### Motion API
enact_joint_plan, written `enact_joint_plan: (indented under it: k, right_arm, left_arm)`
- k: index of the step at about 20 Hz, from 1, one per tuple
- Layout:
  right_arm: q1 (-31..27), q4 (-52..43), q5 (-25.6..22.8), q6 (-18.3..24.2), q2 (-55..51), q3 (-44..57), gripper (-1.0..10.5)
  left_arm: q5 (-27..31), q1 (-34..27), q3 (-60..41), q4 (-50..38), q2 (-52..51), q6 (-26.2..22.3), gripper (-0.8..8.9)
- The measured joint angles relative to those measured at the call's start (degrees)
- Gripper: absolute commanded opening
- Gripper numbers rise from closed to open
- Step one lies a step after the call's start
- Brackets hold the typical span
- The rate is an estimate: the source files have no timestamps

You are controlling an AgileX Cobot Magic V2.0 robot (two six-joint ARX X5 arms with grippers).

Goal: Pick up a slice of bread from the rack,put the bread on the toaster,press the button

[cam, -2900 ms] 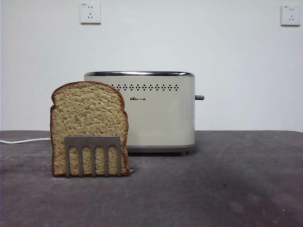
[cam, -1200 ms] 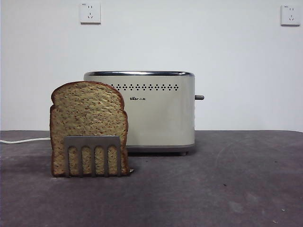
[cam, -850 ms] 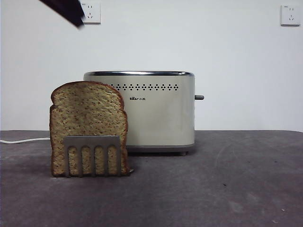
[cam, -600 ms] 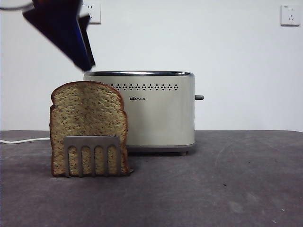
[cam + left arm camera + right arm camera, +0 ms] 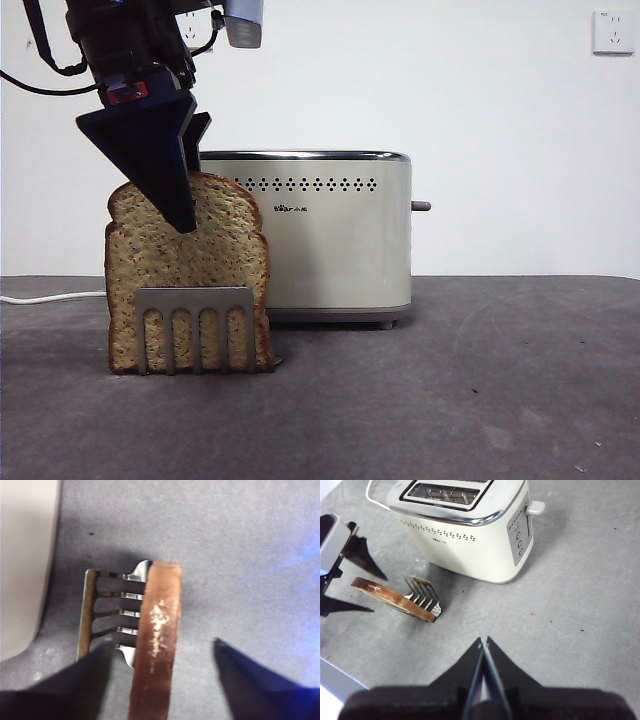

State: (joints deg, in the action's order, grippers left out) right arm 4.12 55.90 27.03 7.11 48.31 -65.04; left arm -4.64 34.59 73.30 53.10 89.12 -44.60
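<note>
The left gripper [image 5: 185,205] is spread wide, one jaw on each side of the slice of bread [image 5: 190,265], seemingly not touching it. The slice stands upright in the rack [image 5: 196,328], left of the toaster [image 5: 330,240]. The right gripper [image 5: 484,642] is closed and empty, well apart.

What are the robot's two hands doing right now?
Left gripper: open, jaws either side of the slice of bread, holding nothing.
Right gripper: shut, empty.
</note>
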Motion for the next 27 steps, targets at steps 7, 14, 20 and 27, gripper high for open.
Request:
enact_joint_plan:
  k: [7, 14, 20, 27]
  right_arm:
    - [0.02, 0.0, 0.0, 0.0, 0.0, 0.0, -0.1]
    - [0.0, 0.0, 0.0, 0.0, 0.04, 0.0, -0.1]
    - [0.0, 0.02, 0.0, 0.0, 0.59, 0.0, -0.1]
    - [0.0, 0.02, 0.0, 0.0, 0.83, 0.0, -0.1]
  left_arm:
    - [-0.02, 0.46, 0.0, 0.15, -0.02, 0.0, -0.09]
    - [0.02, 0.46, 1.01, 2.01, -2.95, 0.0, -0.09]
    - [0.02, 0.48, 14.8, 7.39, -6.03, 0.0, -0.09]
    - [4.52, 1.27, 28.98, -0.5, -6.64, -2.27, -0.09]
